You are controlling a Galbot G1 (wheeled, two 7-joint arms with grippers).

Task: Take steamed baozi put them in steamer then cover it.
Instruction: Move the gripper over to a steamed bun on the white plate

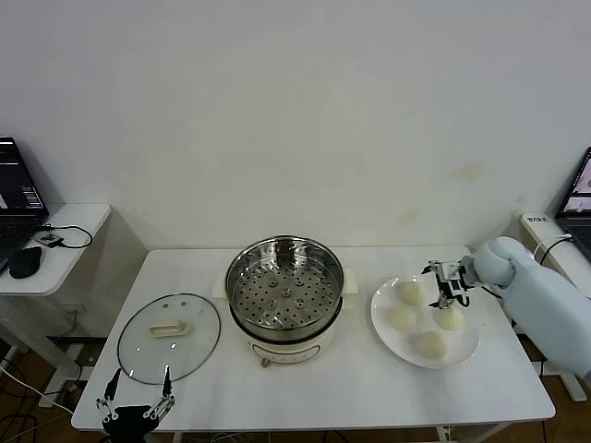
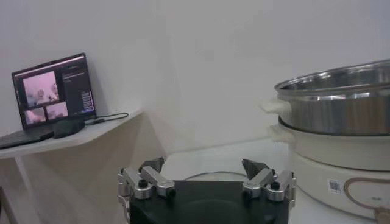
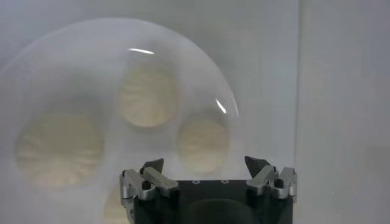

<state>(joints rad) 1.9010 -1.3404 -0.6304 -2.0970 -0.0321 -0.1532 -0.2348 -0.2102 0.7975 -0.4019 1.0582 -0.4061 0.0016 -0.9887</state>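
Head view: we record even, diffuse indoor light, bright on the white wall point(image 1: 305, 111) and the table point(image 1: 369, 378); shadows are faint and soft, a pale one under the steamer point(image 1: 284, 295). We note small specular highlights on its steel rim and a dull sheen on the glass cover point(image 1: 169, 337).

Left wrist view: we log dimmer, greyish light, a glowing laptop screen point(image 2: 53, 90), and soft focus throughout.

Right wrist view: we list the steamed baozi point(image 3: 146, 96) and the plate point(image 3: 36, 79) as heavily blurred, with two glare streaks on the plate.
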